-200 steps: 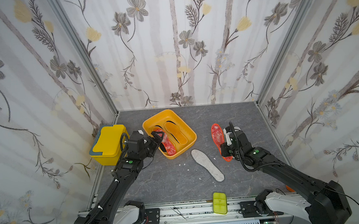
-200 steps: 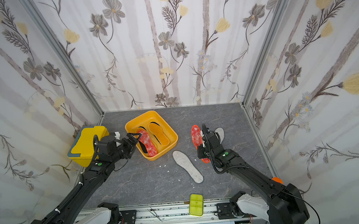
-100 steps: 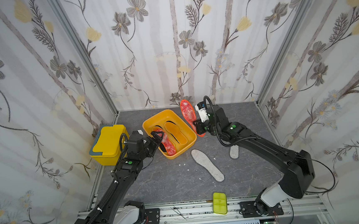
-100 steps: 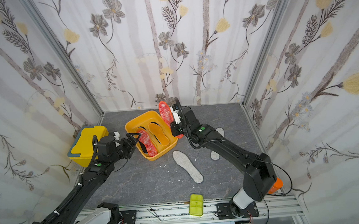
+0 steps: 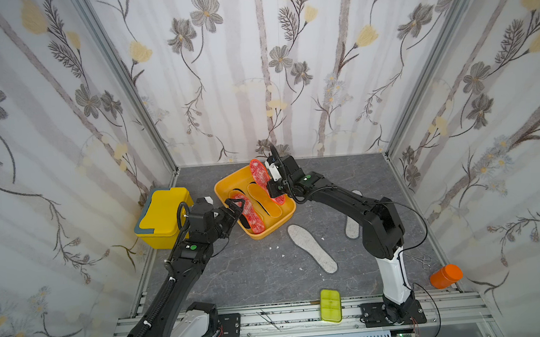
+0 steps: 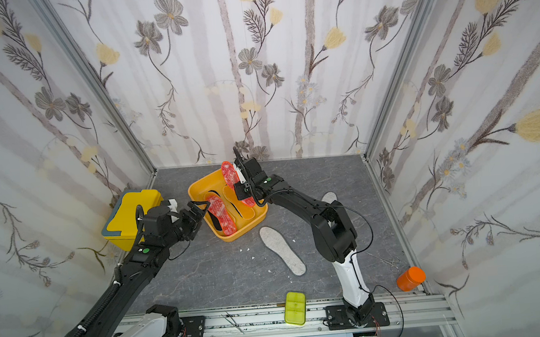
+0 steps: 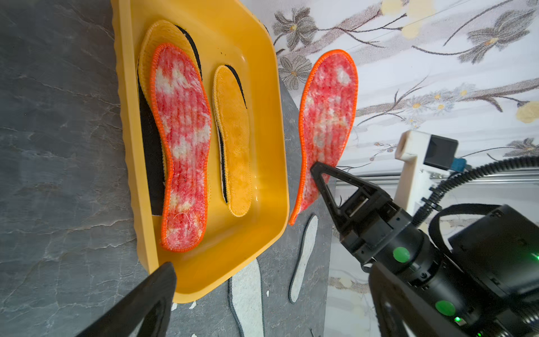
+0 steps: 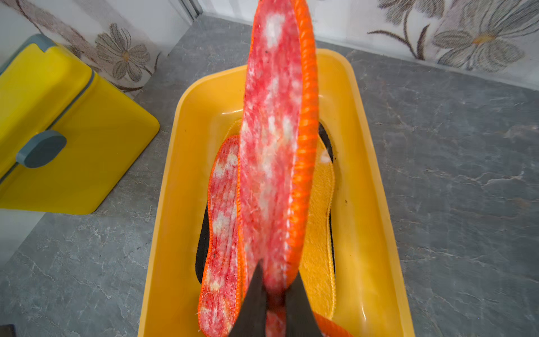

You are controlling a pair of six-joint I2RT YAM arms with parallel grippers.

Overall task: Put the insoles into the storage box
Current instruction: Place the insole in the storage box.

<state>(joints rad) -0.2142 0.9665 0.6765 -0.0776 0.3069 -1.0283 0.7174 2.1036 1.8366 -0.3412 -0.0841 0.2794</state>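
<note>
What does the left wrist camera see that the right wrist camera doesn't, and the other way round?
Only the left wrist view shows the grey-white insoles lying outside the storage box. Only the right wrist view shows the yellow lidded box. Both show the storage box, the red-orange insole and orange-yellow insoles lying in it, and the held red-orange insole pinched in the right gripper.
</note>
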